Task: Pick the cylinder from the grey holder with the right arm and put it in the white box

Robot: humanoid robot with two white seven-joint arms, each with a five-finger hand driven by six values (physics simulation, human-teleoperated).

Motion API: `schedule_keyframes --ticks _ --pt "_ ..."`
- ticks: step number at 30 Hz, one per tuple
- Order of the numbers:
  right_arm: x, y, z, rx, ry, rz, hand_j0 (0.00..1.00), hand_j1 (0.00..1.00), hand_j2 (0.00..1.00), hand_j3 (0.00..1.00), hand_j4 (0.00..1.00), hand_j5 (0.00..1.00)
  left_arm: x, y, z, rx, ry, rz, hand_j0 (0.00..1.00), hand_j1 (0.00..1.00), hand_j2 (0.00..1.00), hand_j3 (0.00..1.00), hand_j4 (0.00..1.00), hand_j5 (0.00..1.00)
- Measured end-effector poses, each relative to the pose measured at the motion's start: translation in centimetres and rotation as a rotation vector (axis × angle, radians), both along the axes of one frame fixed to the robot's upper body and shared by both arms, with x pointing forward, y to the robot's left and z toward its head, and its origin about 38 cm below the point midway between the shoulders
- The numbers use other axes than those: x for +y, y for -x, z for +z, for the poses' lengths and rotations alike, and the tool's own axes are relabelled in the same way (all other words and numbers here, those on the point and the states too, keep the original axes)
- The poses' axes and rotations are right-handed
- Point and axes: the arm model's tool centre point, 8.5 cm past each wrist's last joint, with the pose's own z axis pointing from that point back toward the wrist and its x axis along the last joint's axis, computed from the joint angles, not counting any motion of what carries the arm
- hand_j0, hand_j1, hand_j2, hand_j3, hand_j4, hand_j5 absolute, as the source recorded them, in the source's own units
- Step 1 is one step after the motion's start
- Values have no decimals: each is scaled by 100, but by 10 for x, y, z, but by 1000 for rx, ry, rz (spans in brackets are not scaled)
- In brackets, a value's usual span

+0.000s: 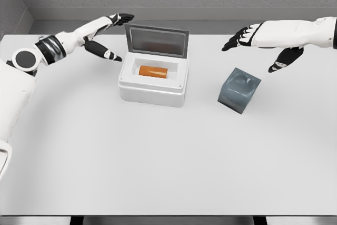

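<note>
The orange cylinder (153, 71) already lies inside the white box (152, 90), well to the left of the right hand (263, 43), which hovers spread and empty above the apparently vacant grey holder (239, 90).

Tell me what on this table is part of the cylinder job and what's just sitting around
Part of the job:
orange cylinder, lying inside the white box
grey holder, empty
right hand, open above the holder

Just around:
left hand, open beside the box's raised lid
white table
</note>
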Motion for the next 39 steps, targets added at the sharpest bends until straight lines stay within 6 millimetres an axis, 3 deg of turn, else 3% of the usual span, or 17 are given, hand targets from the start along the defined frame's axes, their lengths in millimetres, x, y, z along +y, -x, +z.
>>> schedule_keyframes --ticks 9,27,29,33,39 --pt "8 -3 -2 3 -10 13 100 100 100 100 100 100 0 5 3 -17 -19 -31 100 100 100 100 100 100" --pt "18 -5 -3 4 -19 33 100 100 100 100 100 100 18 29 4 -32 -20 -85 100 100 100 100 100 100" --pt "19 -5 -3 4 -20 35 100 100 100 100 100 100 24 32 5 -33 -17 -79 100 100 100 100 100 100" --pt "20 -5 -4 7 -20 36 100 100 100 100 100 100 59 36 8 -21 -4 -13 100 100 100 100 100 100" --pt "21 -4 -4 6 -19 40 100 100 100 100 100 100 89 49 -8 22 5 42 100 100 100 100 100 100"
